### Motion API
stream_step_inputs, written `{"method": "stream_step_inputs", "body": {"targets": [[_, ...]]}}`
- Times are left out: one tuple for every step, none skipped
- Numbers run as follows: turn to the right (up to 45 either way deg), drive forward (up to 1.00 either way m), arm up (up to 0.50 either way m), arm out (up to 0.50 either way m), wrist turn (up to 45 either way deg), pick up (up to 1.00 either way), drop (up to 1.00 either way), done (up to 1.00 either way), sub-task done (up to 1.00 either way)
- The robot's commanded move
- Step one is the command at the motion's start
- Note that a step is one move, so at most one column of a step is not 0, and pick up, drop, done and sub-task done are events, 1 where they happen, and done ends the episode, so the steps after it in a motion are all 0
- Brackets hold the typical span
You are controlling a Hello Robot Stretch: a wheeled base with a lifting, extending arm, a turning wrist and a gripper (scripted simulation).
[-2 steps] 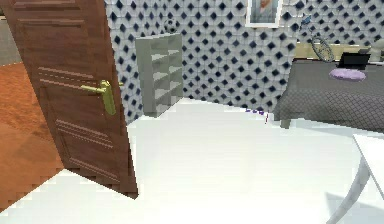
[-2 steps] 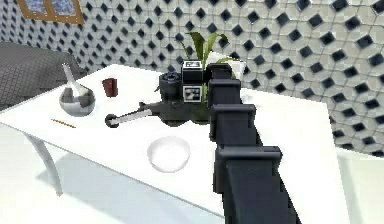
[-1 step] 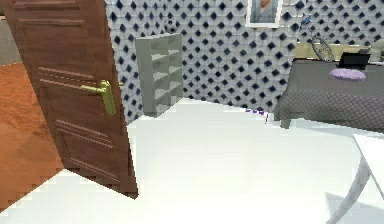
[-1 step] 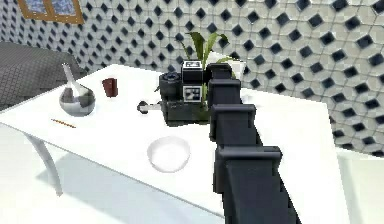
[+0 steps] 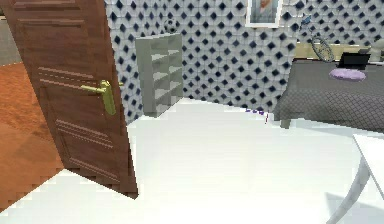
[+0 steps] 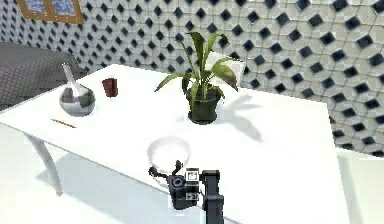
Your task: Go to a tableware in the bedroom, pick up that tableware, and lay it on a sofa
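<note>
The arm (image 6: pixel 212 203) rises as a dark bar from the bottom edge of the arm side view, just right of centre. At its end the gripper (image 6: pixel 162 178) sits low in the frame. How its jaws stand cannot be told, nor whether it holds anything, because the bowl (image 6: pixel 170 152) rests on the white table (image 6: pixel 290 150) right at the gripper's far end. Whether the fingers touch the bowl is also unclear.

This pale, round, shallow bowl, lower centre of the frame, is probably the tableware to fetch. It looks thin-walled and glossy, so likely light, stiff, slippery and breakable. The rim wall on the near side seems the best place to take hold, one finger inside and one outside, lifting straight up without tipping.

Further up the table, a thin stick (image 6: pixel 64 123) lies at the left. Beyond it stand a grey round vessel (image 6: pixel 75 98) with a tall neck and a dark red cup (image 6: pixel 110 87), close together. A leafy potted plant (image 6: pixel 205 85) stands at upper centre, well apart from the bowl. A grey bed (image 6: pixel 25 70) fills the left edge, before a patterned wall (image 6: pixel 320 40).

In the forward view a brown door (image 5: pixel 80 100) takes up the left. A grey shelf unit (image 5: pixel 160 70) stands behind it at upper centre, and the bed, with a purple cushion (image 5: pixel 348 73), lies at upper right.
</note>
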Motion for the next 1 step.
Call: {"method": "stream_step_inputs", "body": {"targets": [[0.0,0.0,0.0,0.0,0.0,1.0,0.0,0.0,0.0]]}}
